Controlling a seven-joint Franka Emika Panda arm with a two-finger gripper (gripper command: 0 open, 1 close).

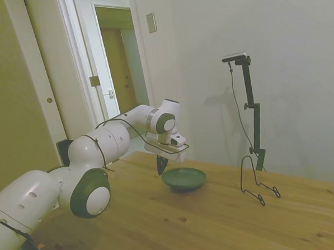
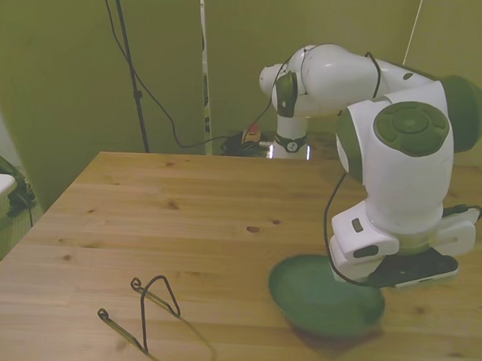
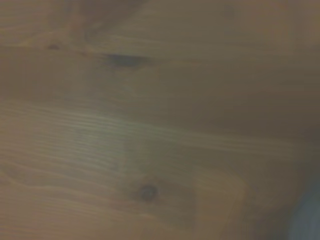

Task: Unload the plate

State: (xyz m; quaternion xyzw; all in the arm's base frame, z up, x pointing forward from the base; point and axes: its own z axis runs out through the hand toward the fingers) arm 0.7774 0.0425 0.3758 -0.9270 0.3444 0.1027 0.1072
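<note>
You see the plate [image 1: 184, 178] tilted just over the wooden tabletop [image 1: 228, 222]. It is dark green, round and shallow, with a raised rim. In the front view the plate [image 2: 320, 300] is near the front view's right, close to the near edge of the tabletop [image 2: 181, 218].

The gripper [image 1: 161, 165] hangs low over the tabletop, right at the plate's rim on the arm's side. In the side view a dark tip points down just beside the rim. You cannot tell if the fingers are open or closed, and you cannot tell if they hold the plate. In the front view the white wrist covers the far edge of the plate, so the fingers are hidden there.

The black wire stand [image 1: 257, 183] sits on the tabletop, well apart from the plate. In the front view the wire stand [image 2: 147, 306] is toward the front view's left, near the close edge. Nothing rests in it.

The wrist view shows only blurry wood grain with a dark knot [image 3: 147, 192] in it.

Behind the arm you see a white door frame [image 1: 91, 67] and a plain wall.
</note>
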